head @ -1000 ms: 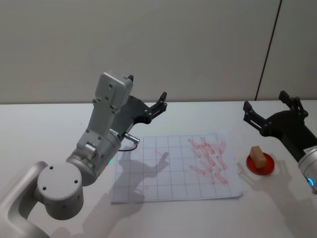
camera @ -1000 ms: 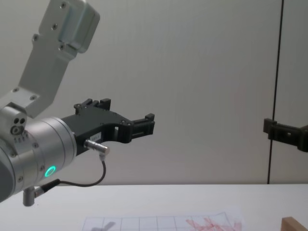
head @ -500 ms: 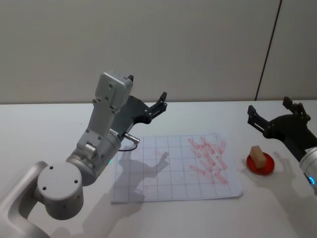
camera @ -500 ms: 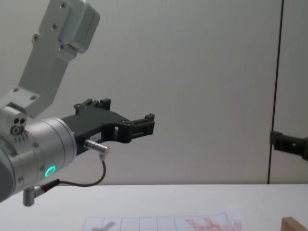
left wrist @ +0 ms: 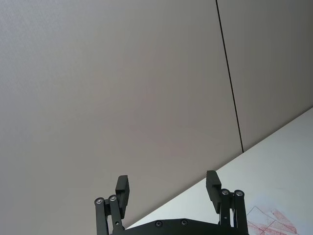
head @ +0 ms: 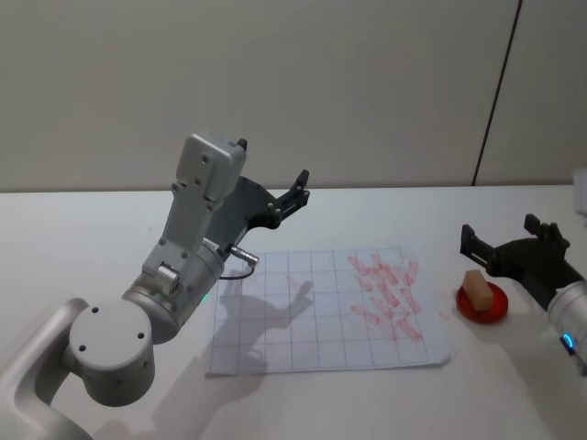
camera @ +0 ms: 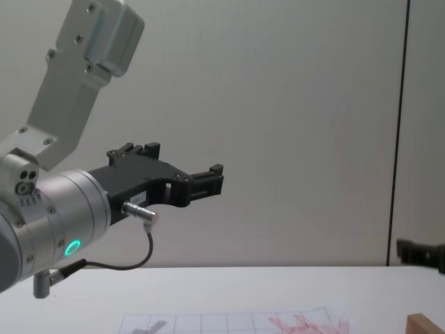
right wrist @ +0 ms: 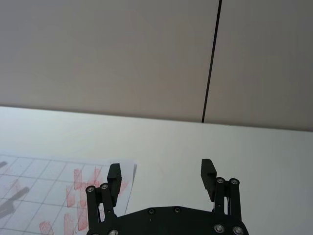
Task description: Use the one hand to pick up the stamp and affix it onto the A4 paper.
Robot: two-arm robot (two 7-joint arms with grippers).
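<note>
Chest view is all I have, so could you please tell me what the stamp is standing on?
Observer: The stamp stands on a round red pad, on the table just right of the A4 paper.
Operator: Thank you. I can see the left gripper raised on my left; what is the right gripper doing?
Observer: The right gripper hovers close to the stamp with its fingers open, holding nothing.
</note>
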